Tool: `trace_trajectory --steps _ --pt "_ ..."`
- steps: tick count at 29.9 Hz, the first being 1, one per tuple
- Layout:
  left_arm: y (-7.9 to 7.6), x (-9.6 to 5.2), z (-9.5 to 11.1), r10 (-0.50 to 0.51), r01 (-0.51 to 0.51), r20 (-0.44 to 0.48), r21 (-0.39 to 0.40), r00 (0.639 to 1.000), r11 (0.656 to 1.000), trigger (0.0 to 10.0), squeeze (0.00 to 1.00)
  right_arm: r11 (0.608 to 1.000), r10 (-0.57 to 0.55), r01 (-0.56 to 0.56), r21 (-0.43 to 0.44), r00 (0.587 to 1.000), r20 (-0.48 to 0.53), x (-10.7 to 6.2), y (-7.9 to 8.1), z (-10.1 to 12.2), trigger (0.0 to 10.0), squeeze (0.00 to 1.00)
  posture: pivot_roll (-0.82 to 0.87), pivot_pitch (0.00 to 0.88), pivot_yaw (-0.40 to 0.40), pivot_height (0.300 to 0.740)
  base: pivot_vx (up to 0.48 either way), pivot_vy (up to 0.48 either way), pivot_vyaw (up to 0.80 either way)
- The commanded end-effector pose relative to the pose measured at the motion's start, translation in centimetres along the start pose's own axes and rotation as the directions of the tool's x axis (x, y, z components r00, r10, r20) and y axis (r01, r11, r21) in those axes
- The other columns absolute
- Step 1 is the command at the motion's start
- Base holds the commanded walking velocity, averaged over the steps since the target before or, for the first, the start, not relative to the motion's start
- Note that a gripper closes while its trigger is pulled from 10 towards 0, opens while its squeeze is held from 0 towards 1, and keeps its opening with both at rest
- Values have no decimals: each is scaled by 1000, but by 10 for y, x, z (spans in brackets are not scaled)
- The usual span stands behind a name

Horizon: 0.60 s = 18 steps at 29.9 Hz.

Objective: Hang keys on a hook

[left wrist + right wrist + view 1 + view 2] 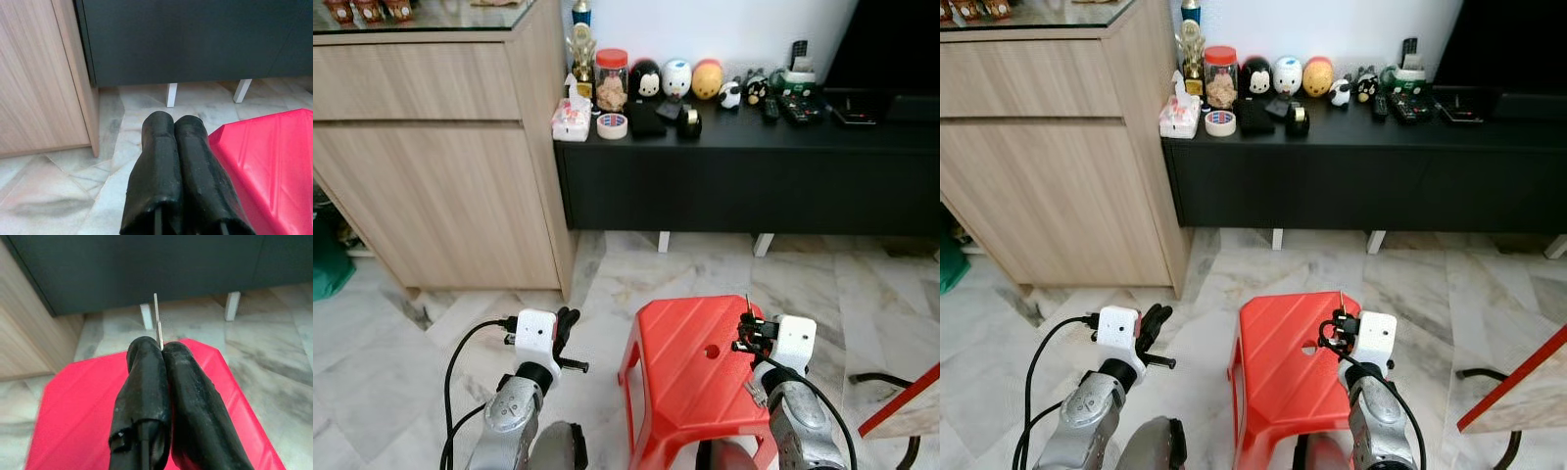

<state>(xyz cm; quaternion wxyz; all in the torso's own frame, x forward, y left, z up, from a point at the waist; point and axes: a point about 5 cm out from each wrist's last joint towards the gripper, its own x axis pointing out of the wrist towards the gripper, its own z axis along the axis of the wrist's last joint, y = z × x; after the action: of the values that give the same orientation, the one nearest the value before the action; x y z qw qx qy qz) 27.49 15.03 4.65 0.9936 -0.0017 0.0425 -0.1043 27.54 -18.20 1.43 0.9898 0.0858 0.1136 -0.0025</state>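
Keys [156,320] | pinched between right gripper [162,348] fingertips, blade protruding | left gripper [173,122] fingers clenched, empty

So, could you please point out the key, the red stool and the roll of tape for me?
key [156,320], right wrist view, on the thin metal blade above the shut fingertips.
red stool [680,367], left eye view, on its seat top.
roll of tape [612,125], left eye view, on its outer ring.

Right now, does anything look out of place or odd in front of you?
Nothing is spilled or broken. One oddity: no hook is visible, though the right gripper is shut on the keys above the red stool.
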Motion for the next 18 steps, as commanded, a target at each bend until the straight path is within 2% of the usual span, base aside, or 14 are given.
trace_trajectory --steps 1,10,18 --pt "-1 2 0 -3 3 2 6 1000 1000 10000 0 1000 8 -9 14 999 44 0 2 7 10000 0 -1 0 -19 622 0 0 0" --pt "1 3 0 -2 2 9 9 1000 1000 10000 0 1000 1 -1 30 1000 10 0 8 4 10000 0 9 0 -17 677 0 0 0" --pt "2 2 -1 1 -1 9 11 1000 1000 10000 0 1000 -23 23 17 999 -36 -4 0 -4 10000 0 9 0 -17 727 0 0 0"
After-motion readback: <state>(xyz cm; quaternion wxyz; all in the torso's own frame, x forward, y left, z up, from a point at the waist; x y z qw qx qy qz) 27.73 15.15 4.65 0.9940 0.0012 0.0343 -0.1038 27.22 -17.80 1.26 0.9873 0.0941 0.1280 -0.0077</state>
